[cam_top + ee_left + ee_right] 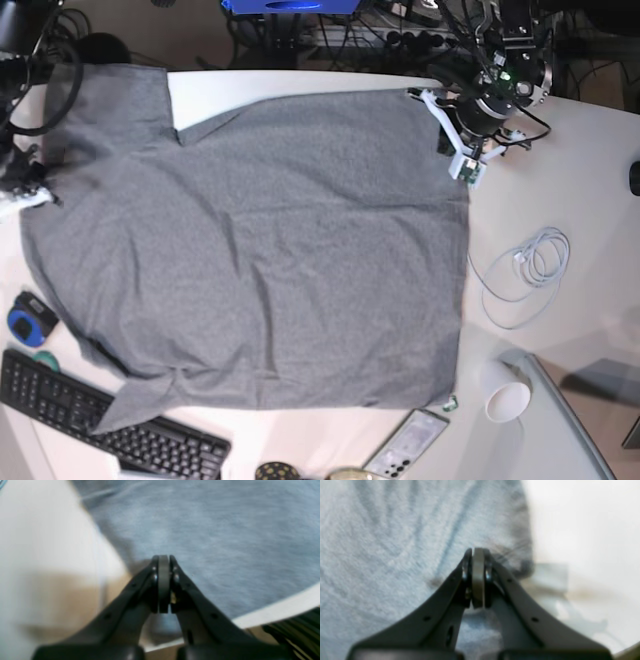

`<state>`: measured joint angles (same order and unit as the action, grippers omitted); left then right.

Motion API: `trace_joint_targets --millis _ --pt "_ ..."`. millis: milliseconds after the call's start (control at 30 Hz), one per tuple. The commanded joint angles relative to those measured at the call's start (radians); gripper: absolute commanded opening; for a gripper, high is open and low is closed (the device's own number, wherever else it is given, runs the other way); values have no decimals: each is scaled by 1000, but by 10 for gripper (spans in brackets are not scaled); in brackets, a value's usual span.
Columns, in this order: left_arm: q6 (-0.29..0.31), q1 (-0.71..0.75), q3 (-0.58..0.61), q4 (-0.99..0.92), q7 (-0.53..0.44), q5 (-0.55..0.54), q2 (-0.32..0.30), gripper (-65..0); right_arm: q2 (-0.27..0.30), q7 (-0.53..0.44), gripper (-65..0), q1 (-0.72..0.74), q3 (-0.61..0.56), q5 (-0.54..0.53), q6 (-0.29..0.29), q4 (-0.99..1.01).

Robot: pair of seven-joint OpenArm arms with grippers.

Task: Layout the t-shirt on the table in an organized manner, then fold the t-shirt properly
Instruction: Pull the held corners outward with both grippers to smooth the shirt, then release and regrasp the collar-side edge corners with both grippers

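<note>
The grey t-shirt (260, 240) lies spread flat over the white table (560, 200), sleeves toward the left side and hem along the right. My left gripper (446, 140) is at the shirt's far right edge. In the left wrist view its fingers (163, 560) are shut, with the shirt (212, 530) just beyond the tips and bare table (37, 542) to the left. My right gripper (35, 182) sits at the shirt's left edge. Seen from the right wrist, that gripper (478, 552) is shut over creased shirt (382, 542), beside bare table (582, 517). Cloth is held between each pair of pads.
A black keyboard (100, 420) and a blue-black round item (25, 320) lie at the front left. A phone (405, 445) and a white cup (505, 395) sit at the front, by a grey glass panel (590, 420). A coiled white cable (525, 265) lies to the right.
</note>
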<state>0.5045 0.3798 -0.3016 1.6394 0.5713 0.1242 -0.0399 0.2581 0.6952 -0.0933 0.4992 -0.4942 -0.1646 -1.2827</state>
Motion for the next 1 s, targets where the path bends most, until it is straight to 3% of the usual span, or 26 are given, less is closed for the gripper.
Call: trace_joint_targets --millis 0,167,333,700,833,967 --pt "1 6 -5 14 -15 -8 -4 -650 36 -44 -648 39 -24 -10 -5 18" --pt "0 9 -3 2 -15 -7 -18 -650 86 -144 -648 132 -141 -10 3 243" --pt "0 0 -5 -95 -17 -7 -48 -650 94 -177 -648 137 -155 -10 3 340" --pt "-4 -58 -6 -127 -15 -7 -71 -650 85 -179 -648 66 -153 -11 4 332" --pt "-48 -61 -3 -123 -15 -7 -91 -650 85 -179 -648 66 -153 -14 4 323" --pt "-46 -45 -5 -92 -15 -19 -91 -650 82 -216 -648 22 -153 -16 -2 191"
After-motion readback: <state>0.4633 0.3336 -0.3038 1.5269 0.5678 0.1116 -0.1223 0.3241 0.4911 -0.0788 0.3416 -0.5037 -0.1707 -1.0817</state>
